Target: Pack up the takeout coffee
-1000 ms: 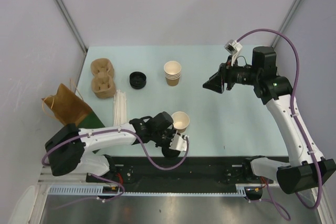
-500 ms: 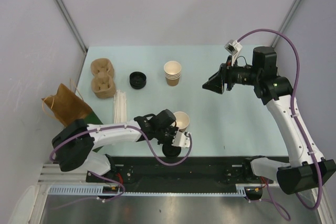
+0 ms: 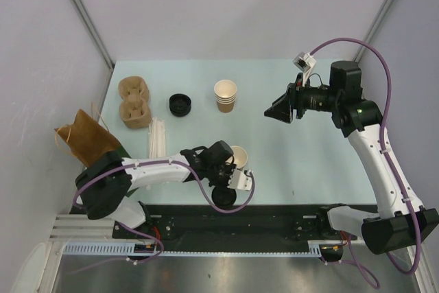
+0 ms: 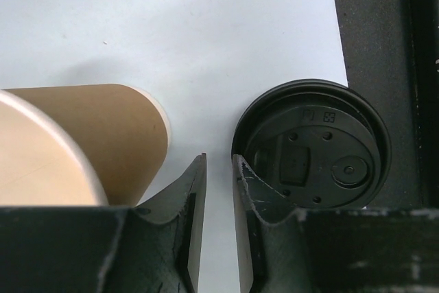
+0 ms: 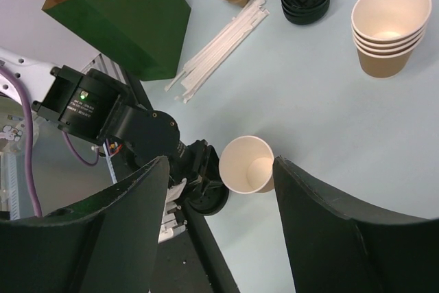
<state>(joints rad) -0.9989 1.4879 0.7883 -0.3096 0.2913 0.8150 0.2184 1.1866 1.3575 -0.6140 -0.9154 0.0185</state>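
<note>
The small tan cup (image 3: 236, 158) stands upright and uncovered near the table's front edge, its cream inside showing (image 5: 247, 164). A round black lid (image 3: 225, 197) lies flat beside it, partly over the black rail; in the left wrist view the lid (image 4: 312, 145) is on the right and the cup (image 4: 89, 135) on the left. My left gripper (image 3: 231, 177) points down between them, nearly shut (image 4: 219, 159), with only bare table in the thin slit. My right gripper (image 3: 271, 111) hovers high and open (image 5: 220, 158), holding nothing, looking down at the cup.
A green and brown paper bag (image 3: 96, 143) lies at the left edge. Behind are moulded cup carriers (image 3: 134, 101), a bundle of white straws (image 3: 158, 138), a stack of black lids (image 3: 180, 104) and a stack of nested tan cups (image 3: 225, 94). The black rail (image 3: 288, 217) runs along the front.
My left gripper has shifted a little to the right, closing in beside the cup and over the lid. The cup, the lid and the right arm have stayed put.
</note>
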